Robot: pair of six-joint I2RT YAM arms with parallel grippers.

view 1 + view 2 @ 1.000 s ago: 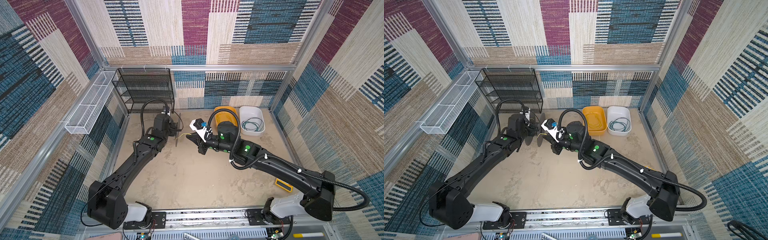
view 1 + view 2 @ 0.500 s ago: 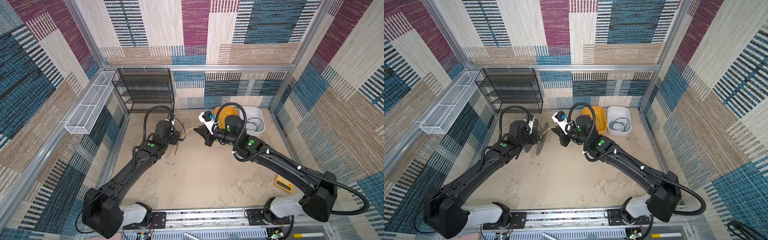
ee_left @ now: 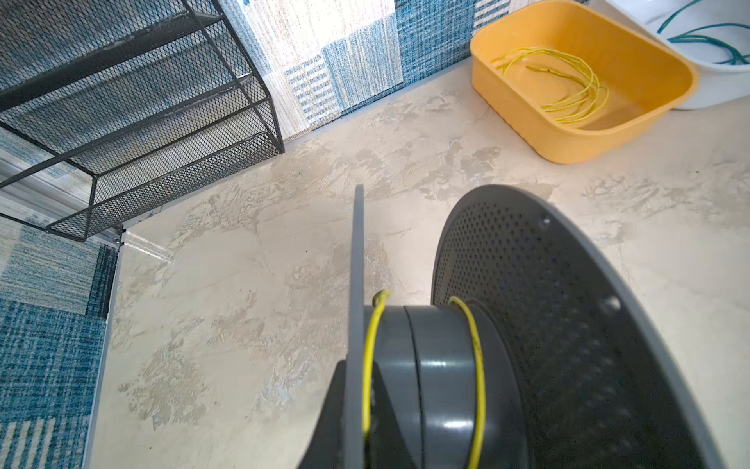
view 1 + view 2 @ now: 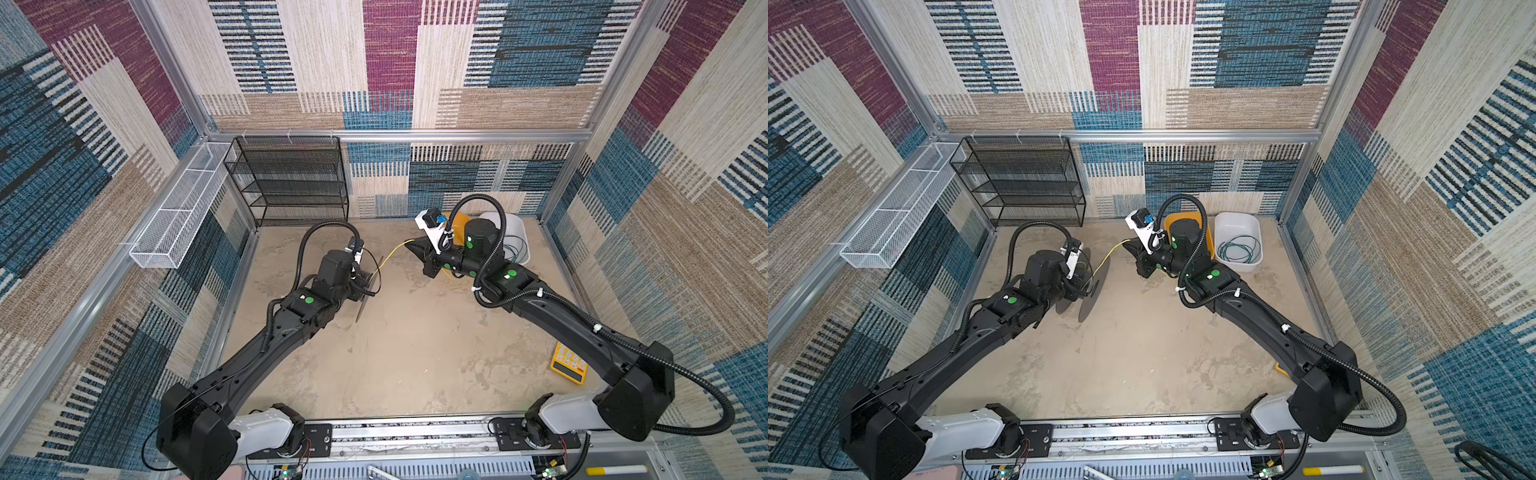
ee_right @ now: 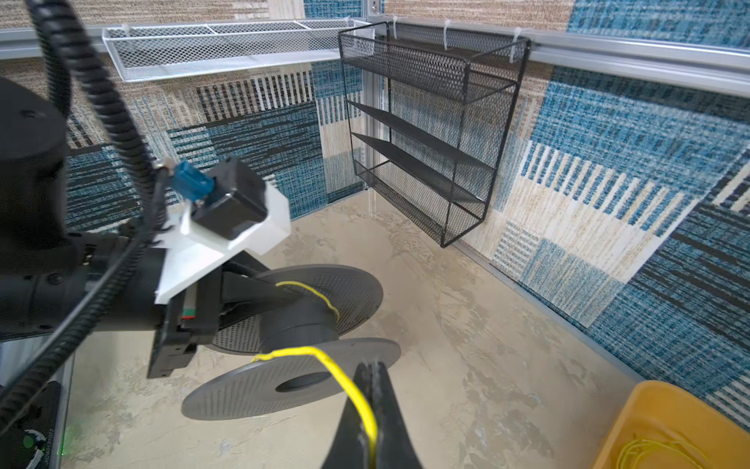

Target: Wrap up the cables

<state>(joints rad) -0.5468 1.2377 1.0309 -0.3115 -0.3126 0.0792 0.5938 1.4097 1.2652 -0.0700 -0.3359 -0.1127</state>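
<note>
My left gripper (image 4: 365, 283) is shut on one thin flange of a grey perforated spool (image 4: 369, 291) (image 5: 300, 320), held above the floor. The yellow cable (image 4: 392, 254) (image 4: 1108, 258) circles the spool's hub (image 3: 438, 357) and runs taut to my right gripper (image 5: 371, 367) (image 4: 410, 245), which is shut on it. More yellow loops (image 3: 568, 101) lie in the orange bin (image 3: 507, 117). The teal-green cable (image 4: 1239, 250) lies coiled in the white bin (image 4: 1237, 219). In the left wrist view the left fingertips show on both sides of the flange.
A black mesh shelf (image 4: 291, 183) stands at the back left and a white wire basket (image 4: 178, 224) hangs on the left wall. A small yellow keypad device (image 4: 569, 363) lies on the floor at the right, beside my right arm.
My right gripper has pulled back and to the right, toward the bins, drawing the yellow cable out. The left gripper with the spool has shifted slightly forward, so the two stand farther apart.
</note>
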